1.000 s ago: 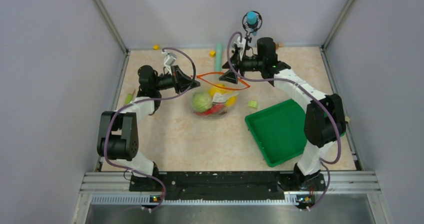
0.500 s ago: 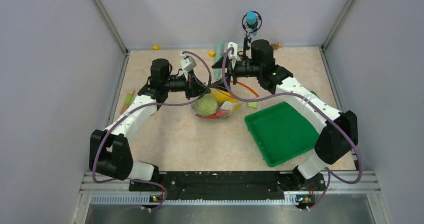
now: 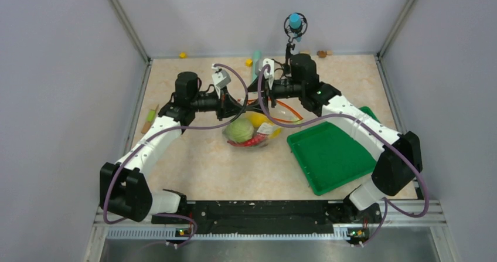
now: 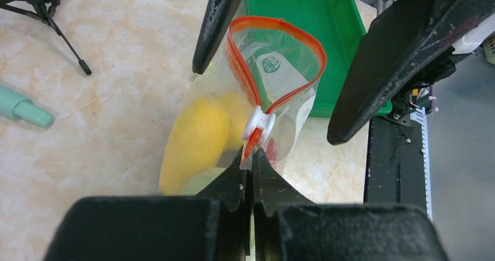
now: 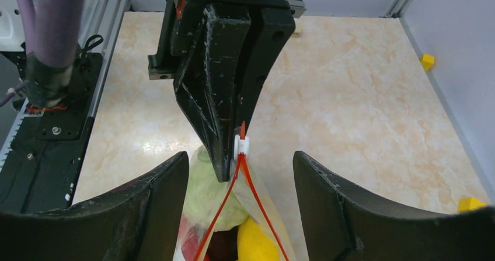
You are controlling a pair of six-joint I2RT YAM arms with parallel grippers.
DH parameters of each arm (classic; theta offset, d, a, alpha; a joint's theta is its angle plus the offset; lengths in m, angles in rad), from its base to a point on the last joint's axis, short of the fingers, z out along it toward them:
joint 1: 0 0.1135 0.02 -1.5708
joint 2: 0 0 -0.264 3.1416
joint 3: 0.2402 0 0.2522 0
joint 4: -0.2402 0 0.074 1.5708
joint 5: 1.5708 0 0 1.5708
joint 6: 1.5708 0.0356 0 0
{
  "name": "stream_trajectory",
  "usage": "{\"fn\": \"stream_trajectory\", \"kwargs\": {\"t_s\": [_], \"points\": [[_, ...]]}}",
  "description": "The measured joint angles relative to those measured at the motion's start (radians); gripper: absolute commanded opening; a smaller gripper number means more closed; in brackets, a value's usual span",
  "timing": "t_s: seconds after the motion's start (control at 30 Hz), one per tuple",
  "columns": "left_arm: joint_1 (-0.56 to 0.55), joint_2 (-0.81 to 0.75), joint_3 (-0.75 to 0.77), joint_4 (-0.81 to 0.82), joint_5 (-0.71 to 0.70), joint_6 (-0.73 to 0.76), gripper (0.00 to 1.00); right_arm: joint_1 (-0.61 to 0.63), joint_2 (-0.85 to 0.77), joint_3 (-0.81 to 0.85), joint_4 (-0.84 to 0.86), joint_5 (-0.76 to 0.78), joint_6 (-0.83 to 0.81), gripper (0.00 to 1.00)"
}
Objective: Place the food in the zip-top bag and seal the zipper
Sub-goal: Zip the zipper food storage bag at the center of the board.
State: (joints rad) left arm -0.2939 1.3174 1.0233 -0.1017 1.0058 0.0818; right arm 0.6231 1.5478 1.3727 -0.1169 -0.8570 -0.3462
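plastic of the bag [image 3: 249, 132] beside the green tray [image 3: 328, 156] looks limp and slippery, so the stiffer zipper [image 4: 239, 74] is the place to grip. left hand [image 4: 251, 156] is pinched tight on its end by the white slider [image 4: 260, 125]. right hand [image 5: 240, 159] gapes around the mouth, holding nothing. only the wrist views show this.

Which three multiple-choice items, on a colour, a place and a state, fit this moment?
1. The zipper is: A blue; B orange-red; C black.
2. The slider sits: A at the left gripper tips; B at the zipper's far end; C missing.
3. The bag mouth is: A zipped shut; B open in a loop; C folded flat.
Answers:
1 B: the strip shows orange-red in both wrist views.
2 A: the white slider lies just beyond the shut fingertips.
3 B: the strip gapes between the right gripper fingers, which are open.
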Motion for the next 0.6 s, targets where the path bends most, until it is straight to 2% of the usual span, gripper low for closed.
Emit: {"fn": "stream_trajectory", "kwargs": {"t_s": [0.2,0.6], "points": [[-0.005,0.000,-0.003,-0.014,-0.005,0.000,0.00,0.019,0.000,-0.005,0.028,-0.018,0.024,0.53],[-0.018,-0.048,-0.016,-0.027,-0.036,0.000,0.00,0.029,0.011,-0.002,0.031,-0.025,0.034,0.42]]}}
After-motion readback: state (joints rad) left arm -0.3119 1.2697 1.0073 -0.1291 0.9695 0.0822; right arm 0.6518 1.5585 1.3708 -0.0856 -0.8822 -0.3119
